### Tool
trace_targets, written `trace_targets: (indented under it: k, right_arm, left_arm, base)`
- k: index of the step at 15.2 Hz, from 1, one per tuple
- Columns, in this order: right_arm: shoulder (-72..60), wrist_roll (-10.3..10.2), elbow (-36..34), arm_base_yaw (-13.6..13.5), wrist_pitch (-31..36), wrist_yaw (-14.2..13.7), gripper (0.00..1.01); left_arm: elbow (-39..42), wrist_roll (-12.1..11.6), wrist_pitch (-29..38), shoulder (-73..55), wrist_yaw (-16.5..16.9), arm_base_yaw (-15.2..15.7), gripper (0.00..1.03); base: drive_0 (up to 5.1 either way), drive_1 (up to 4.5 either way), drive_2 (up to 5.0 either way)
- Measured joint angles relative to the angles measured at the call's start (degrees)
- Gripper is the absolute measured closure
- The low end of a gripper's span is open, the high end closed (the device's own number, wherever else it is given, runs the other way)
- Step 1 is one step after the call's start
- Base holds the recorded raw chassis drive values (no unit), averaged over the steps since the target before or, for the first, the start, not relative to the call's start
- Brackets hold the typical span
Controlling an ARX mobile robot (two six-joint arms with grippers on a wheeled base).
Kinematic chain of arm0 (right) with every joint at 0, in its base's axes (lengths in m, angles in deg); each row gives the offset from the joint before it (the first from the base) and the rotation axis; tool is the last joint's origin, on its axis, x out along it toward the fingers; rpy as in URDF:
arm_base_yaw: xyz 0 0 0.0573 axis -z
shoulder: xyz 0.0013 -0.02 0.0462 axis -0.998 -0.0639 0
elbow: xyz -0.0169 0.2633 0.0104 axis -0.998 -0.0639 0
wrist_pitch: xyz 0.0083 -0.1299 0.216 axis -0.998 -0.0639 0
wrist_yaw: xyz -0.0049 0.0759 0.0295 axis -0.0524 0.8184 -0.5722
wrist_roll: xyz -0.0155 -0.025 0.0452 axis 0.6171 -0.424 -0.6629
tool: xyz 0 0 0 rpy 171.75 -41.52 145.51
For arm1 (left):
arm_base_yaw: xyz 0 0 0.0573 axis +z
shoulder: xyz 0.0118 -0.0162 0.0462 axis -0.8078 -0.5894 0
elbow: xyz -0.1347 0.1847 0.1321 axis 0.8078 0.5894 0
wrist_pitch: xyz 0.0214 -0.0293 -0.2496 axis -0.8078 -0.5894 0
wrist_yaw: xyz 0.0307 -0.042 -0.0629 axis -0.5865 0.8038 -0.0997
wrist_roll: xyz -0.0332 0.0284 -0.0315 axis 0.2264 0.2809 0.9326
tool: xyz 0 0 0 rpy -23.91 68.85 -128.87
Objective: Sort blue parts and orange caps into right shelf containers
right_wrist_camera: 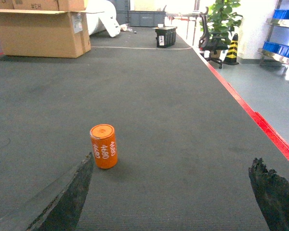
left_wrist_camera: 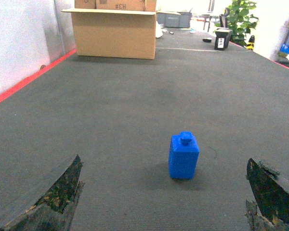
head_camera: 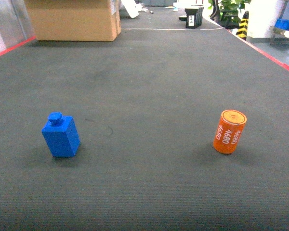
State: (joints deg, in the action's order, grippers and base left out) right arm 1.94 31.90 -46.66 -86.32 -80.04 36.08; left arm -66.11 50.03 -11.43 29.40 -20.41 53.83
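A blue part (head_camera: 61, 136), a small block with a knob on top, stands on the dark mat at the left. An orange cap (head_camera: 229, 132), a cylinder marked 4680, stands at the right. Neither gripper shows in the head view. In the left wrist view my left gripper (left_wrist_camera: 163, 190) is open, with the blue part (left_wrist_camera: 183, 156) ahead of it, slightly right of centre and untouched. My right gripper (right_wrist_camera: 172, 190) is open too; the orange cap (right_wrist_camera: 103, 146) stands just beyond its left finger (right_wrist_camera: 67, 197). Blue containers (right_wrist_camera: 281, 47) sit on a shelf at the far right.
A large cardboard box (head_camera: 73, 19) stands at the far left of the mat. A black crate (head_camera: 194, 17), a plant (head_camera: 229, 9) and a striped cone (right_wrist_camera: 231, 49) are at the far end. A red line (right_wrist_camera: 250, 113) marks the mat's right edge.
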Motion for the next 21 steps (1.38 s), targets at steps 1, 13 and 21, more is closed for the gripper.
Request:
trace_targets:
  k: [1,13,21]
  right_arm:
    - [0.0,0.0,0.0,0.0,0.0,0.0,0.03]
    - [-31.6,-8.0,5.1,-11.7,12.2,-20.6,0.03]
    - [-59.1,-8.3,11.3,-11.7,36.0,-16.5,0.03]
  left_arm:
    - [0.0,0.0,0.0,0.0,0.0,0.0,0.05]
    - [-4.3,3.1,17.1,-29.5,-21.1,-10.7,0.05]
    - [-12.1,2.6,40.8,-57.6,-17.7,-10.7,0.05]
  base:
    - [0.0,0.0,0.0]
    - [0.0,0.0,0.0]
    - [0.0,0.0,0.0]
